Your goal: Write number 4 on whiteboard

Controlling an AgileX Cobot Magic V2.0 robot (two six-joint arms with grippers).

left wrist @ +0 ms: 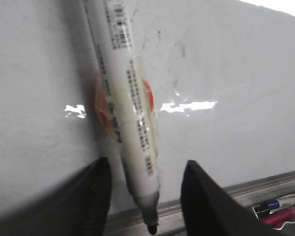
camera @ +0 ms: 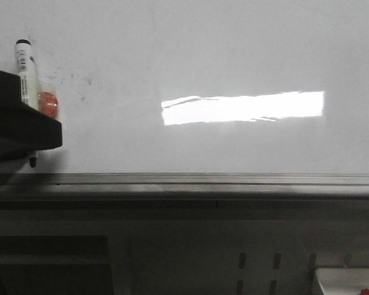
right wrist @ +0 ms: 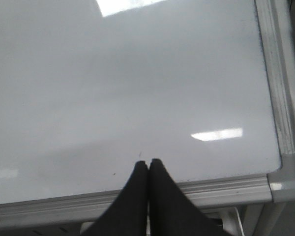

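Left pincer [left wrist: 145, 189] fingers apart, straddling a white marker [left wrist: 130, 118] with tip down, against the whiteboard [camera: 234, 55] at its far left edge; not gripping it. Red round magnet [camera: 47, 102] just beside the marker. No number 4 visible on the board, only faint smudges. Right pincer [right wrist: 148, 164] fingers together, over the board's lower edge.

Matte black left pincer [left wrist: 147, 196], tapered black right pincer [right wrist: 148, 164]
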